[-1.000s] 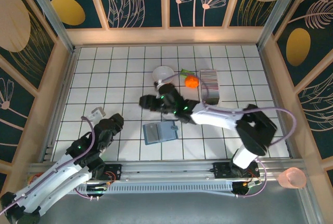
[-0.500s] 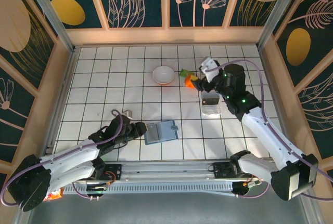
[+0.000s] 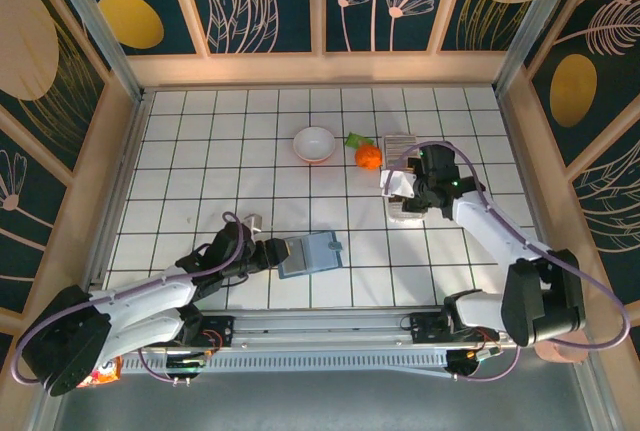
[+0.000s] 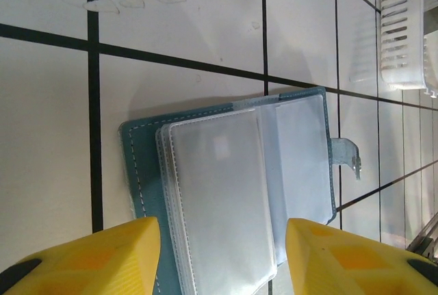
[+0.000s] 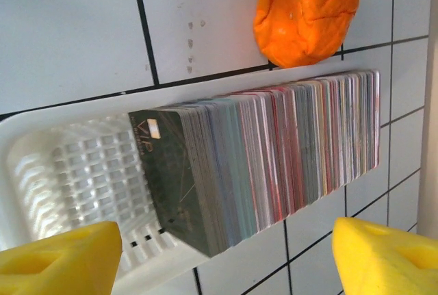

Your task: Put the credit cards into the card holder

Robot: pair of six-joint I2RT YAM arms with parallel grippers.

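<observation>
L claw (image 3: 271, 250) is half open & R claw (image 5: 222, 257) is gaping wide, both empty — card holder (image 3: 308, 254) is lying open on desk (image 3: 200, 151), long axis L-R, tab (image 3: 338, 244) pointing R.

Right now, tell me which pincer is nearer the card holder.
Left. The left pincer is right at the card holder's edge; the right pincer is far off, above the credit cards in their white tray.

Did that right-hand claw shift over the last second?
Yes. The right gripper swung rightward, from just below the white bowl to the far side of the orange ball, over the tray of credit cards.
</observation>
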